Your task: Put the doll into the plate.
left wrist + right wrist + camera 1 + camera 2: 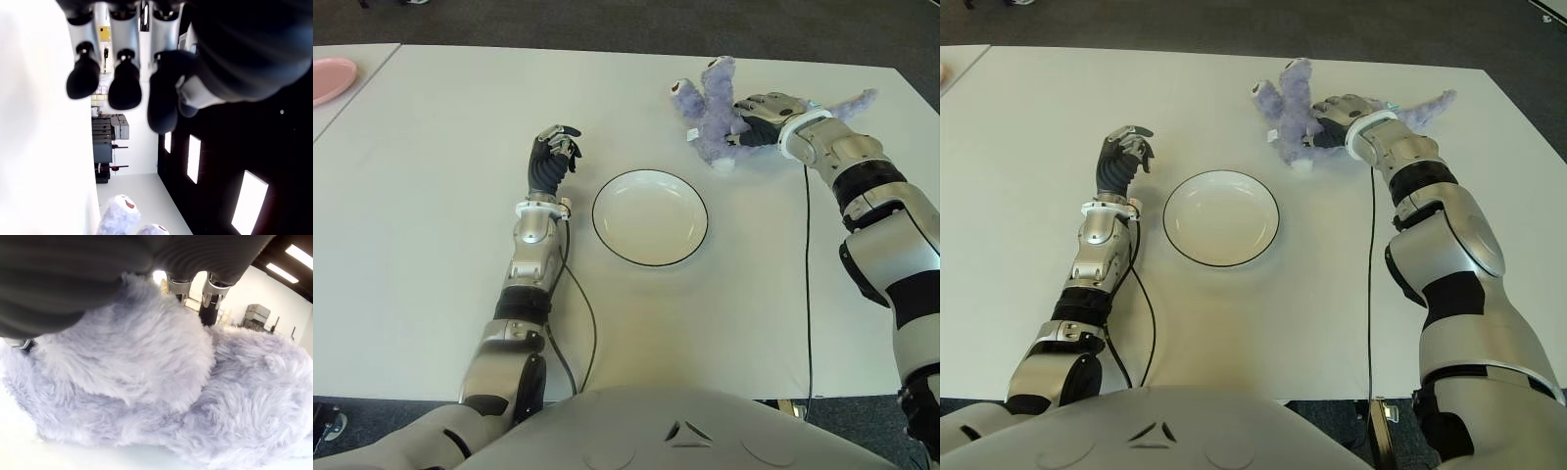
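While the left hand (554,154) shows idle just to the left of the plate (650,217), its fingers loosely curled and holding nothing, the work belongs to the far right of the table (431,215). The plate is a shallow white dish with a thin dark rim, standing bare in the middle of the table, well apart from the doll (717,119). The doll is a pale lilac plush toy with long floppy limbs, lying on the table beyond and to the right of the plate, one limb trailing out past the wrist. The right hand (764,116) sits on top of it, and its own wrist view shows the fingers (211,303) pressed down into the fur around the soft body. I judge the step in hand to be the grasp, though whether it is made yet isn't clear, with the toy not lifted yet. The next move calls for making sure of the grip, raising the doll clear of the table, carrying it leftward and nearer to the plate, then letting go above the dish. Being soft and limp, its limbs may drape over the rim.
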{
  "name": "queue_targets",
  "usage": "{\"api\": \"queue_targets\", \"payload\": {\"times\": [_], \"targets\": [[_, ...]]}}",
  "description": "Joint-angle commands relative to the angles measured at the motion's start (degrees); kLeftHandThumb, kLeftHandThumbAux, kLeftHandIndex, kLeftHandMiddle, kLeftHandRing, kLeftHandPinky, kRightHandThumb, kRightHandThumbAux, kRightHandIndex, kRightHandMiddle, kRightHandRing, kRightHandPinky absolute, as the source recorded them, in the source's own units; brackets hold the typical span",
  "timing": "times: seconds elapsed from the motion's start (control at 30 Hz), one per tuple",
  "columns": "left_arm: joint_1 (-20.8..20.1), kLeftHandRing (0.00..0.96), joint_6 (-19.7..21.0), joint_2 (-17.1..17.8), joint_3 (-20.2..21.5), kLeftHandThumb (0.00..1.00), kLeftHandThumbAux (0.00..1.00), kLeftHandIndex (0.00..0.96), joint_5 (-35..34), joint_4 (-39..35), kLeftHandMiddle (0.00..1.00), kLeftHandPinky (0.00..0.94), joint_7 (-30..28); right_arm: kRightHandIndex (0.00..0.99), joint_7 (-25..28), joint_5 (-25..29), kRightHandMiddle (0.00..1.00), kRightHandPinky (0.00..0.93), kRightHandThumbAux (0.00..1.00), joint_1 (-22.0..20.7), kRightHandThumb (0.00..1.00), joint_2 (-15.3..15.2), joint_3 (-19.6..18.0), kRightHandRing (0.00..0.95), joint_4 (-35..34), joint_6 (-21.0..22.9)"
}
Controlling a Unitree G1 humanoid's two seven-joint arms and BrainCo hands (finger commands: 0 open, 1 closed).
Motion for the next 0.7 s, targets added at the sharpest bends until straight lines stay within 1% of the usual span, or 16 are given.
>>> {"api": "queue_targets", "payload": {"times": [0.03,0.13,0.3,0.47,0.53,0.57,0.6,0.67,0.7], "targets": [[8.5,0.757,-0.1,-1.7,0.7,0.717,0.7,0.445,-1.1,4.5,0.737,0.726,0.9,0.0,4.2,-2.3,0.0,0.0,0.092,6.1,0.535,1.3,2.6,0.0,4.1,1.5],[8.6,0.756,-0.1,-1.7,0.7,0.716,0.7,0.444,-1.1,4.5,0.736,0.721,0.8,0.0,4.2,-2.1,0.0,0.0,0.091,6.4,0.533,1.7,2.4,0.0,4.4,2.3],[8.8,0.758,0.0,-1.7,0.8,0.716,0.7,0.444,-1.1,4.2,0.737,0.721,0.8,0.0,2.6,-2.1,0.0,0.0,0.1,7.3,0.529,2.6,2.4,0.0,4.9,4.3],[8.8,0.765,0.0,-1.7,0.9,0.715,0.701,0.444,-1.2,3.6,0.746,0.719,0.9,0.0,0.8,-0.5,0.0,0.001,0.114,8.1,0.527,3.3,0.9,0.0,5.7,5.6],[8.9,0.763,0.0,-1.8,1.0,0.715,0.7,0.444,-1.1,3.3,0.747,0.727,1.4,0.0,0.7,0.8,0.0,0.054,0.132,8.3,0.54,3.1,-0.3,0.0,6.0,5.2],[8.9,0.763,0.1,-1.8,1.0,0.716,0.7,0.445,-1.0,3.2,0.747,0.73,1.5,0.0,0.8,1.7,0.0,0.101,0.149,8.3,0.56,3.1,-1.2,0.0,6.1,5.0],[8.9,0.763,0.1,-1.8,1.0,0.716,0.7,0.445,-1.0,3.1,0.747,0.729,1.5,0.0,0.8,2.3,0.0,0.166,0.173,8.3,0.606,3.1,-1.7,0.043,6.2,4.9],[9.0,0.763,0.1,-1.8,1.0,0.715,0.7,0.445,-0.9,3.1,0.747,0.728,1.7,0.0,0.2,3.3,0.0,0.223,0.194,8.4,0.646,3.0,-2.8,0.081,6.2,4.9],[9.0,0.764,0.0,-1.8,1.0,0.715,0.7,0.445,-0.8,3.1,0.748,0.731,1.8,0.006,-0.2,3.8,0.04,0.332,0.219,8.4,0.701,3.0,-3.3,0.187,6.3,4.9]]}}
